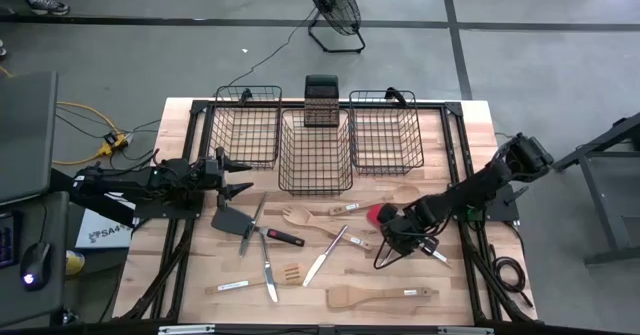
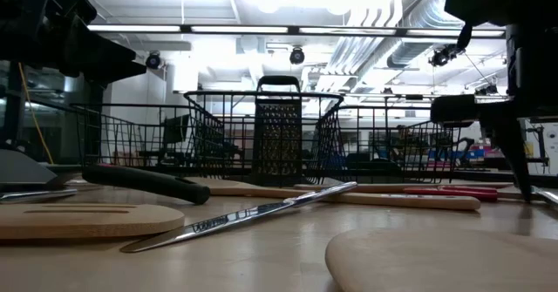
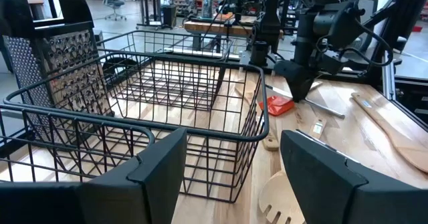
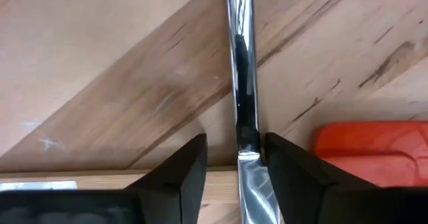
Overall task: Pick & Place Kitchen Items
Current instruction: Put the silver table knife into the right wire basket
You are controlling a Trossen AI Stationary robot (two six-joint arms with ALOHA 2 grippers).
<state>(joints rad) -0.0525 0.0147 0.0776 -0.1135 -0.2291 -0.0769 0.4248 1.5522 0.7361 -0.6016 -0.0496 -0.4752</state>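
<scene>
Illegible stamped lettering on silver knife (image 2: 240,218) handle

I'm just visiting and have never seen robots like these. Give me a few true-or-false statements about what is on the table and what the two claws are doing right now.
1. The right claw is down over a silver metal utensil lying on the table. True.
2. The three wire baskets are full of utensils. False: they look empty; the utensils lie on the table in front of them.
3. The left claw is open and holds nothing. True.
4. A red spatula lies right beside the right claw. True.
5. The left claw is lifting a wooden spoon. False: it hangs empty near the baskets.
</scene>
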